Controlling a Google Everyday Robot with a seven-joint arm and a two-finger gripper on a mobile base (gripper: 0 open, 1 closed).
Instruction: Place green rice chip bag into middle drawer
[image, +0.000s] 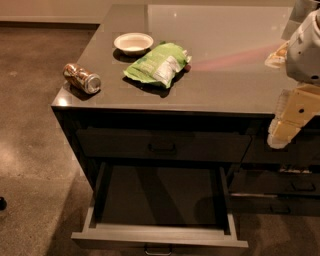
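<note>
The green rice chip bag (157, 64) lies flat on the glossy top of the desk (225, 80), near the front edge and left of centre, its white-grey panel facing up. Just behind it, towards the left edge, stands a white bowl (133, 43), close to the bag but apart from it. A shiny drinks can (82, 78) lies on its side at the front left corner. Below the front edge, the top drawer front (200, 145) with its black bar handle is closed, while the middle drawer (160, 235) beneath it stands pulled out, its dark floor bare inside the pale grey rim. The robot's gripper (287, 125) hangs off the front edge near the right corner, in front of the narrower dark drawers (280, 187) and well apart from the bag; it is spread open.
</note>
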